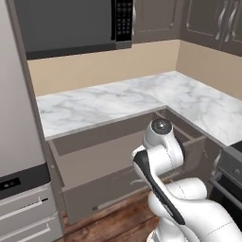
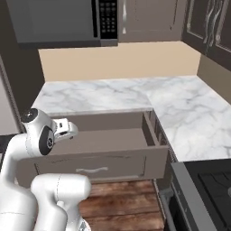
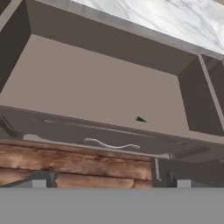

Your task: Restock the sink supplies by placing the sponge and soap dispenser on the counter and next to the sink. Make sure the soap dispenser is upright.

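Observation:
My gripper (image 3: 111, 181) is open, its two fingertips (image 3: 40, 179) wide apart at the bottom of the hand view. It hangs in front of and above a pulled-out brown drawer (image 3: 87, 83). The drawer's floor looks bare except for a tiny dark speck (image 3: 140, 119) that I cannot identify. The white marble counter (image 1: 94, 106) (image 2: 113, 94) (image 3: 175, 17) runs behind the drawer and turns a corner to the right. In the right base view the white hand (image 2: 64, 128) sits over the drawer's left front (image 2: 113, 135). The sponge, the soap dispenser and the sink are out of view.
A dark microwave (image 1: 71, 23) (image 2: 58, 18) hangs above the counter, with brown wall cabinets (image 1: 208, 19) beside it. A stove (image 2: 207, 185) stands to the right of the drawer, and a grey appliance (image 1: 19, 142) to the left. The drawer front has a metal handle (image 3: 111, 144) above the wood floor (image 3: 65, 162).

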